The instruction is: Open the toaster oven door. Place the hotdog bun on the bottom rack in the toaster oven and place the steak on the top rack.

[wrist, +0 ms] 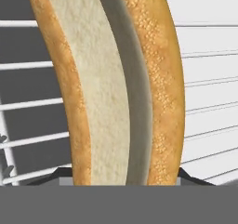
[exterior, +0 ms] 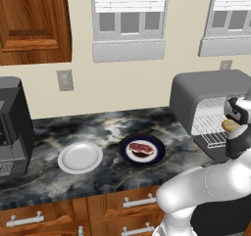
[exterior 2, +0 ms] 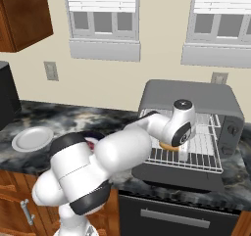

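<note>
The toaster oven (exterior 2: pixel 191 95) stands at the right end of the counter with its door (exterior 2: pixel 169 176) folded down flat. Its bottom rack (exterior 2: pixel 196 159) is slid out over the door, and the top rack (exterior 2: pixel 212 125) sits inside above it. My gripper (exterior 2: pixel 172 149) reaches down over the slid-out rack, shut on the hotdog bun (wrist: pixel 116 88), which stands on edge between the fingertips (wrist: pixel 183 175) just over the wires. From the left the bun (exterior: pixel 229 125) peeks out beside the hand. The steak (exterior: pixel 140 148) lies on a dark plate (exterior: pixel 158 154) mid-counter.
An empty white plate (exterior: pixel 80 157) lies left of the steak's plate. A black boxy appliance (exterior: pixel 12 127) stands at the far left of the marble counter (exterior: pixel 108 127). Wooden drawers run below the counter, and a wall cabinet (exterior: pixel 32 19) hangs at upper left.
</note>
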You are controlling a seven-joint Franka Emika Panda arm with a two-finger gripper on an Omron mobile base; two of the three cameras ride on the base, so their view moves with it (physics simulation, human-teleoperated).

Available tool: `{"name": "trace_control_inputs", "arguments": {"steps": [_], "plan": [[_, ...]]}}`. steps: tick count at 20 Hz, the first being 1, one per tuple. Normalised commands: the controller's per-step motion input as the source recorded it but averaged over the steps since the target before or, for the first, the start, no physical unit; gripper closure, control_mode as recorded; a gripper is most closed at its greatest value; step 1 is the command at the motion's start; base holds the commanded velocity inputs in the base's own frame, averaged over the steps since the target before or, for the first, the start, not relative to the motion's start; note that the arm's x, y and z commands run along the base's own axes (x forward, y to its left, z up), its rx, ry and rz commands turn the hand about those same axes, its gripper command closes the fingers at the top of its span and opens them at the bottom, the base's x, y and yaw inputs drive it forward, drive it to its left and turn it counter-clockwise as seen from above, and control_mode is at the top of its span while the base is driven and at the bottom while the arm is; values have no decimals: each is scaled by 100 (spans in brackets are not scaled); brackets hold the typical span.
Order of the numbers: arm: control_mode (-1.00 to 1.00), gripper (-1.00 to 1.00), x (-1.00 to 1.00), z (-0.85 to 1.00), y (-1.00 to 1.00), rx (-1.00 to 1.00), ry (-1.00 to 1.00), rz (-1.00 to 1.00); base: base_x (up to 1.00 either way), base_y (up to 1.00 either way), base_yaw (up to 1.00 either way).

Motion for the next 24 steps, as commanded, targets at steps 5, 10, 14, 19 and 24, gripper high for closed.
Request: {"name": "trace_control_inputs", "arguments": {"steps": [5,10,14,19,24], "plan": [[-100,100,-22,-13,0,0,0,-6,0,0,0],[-100,-100,-17,-4,-9,0,0,-3,0,0,0],[-100,-100,0,1,-21,0,0,0,0,0,0],[-100,-100,0,19,-16,2,0,0,0,0,0],[-100,-100,-4,45,-3,4,0,0,0,0,0]]}}
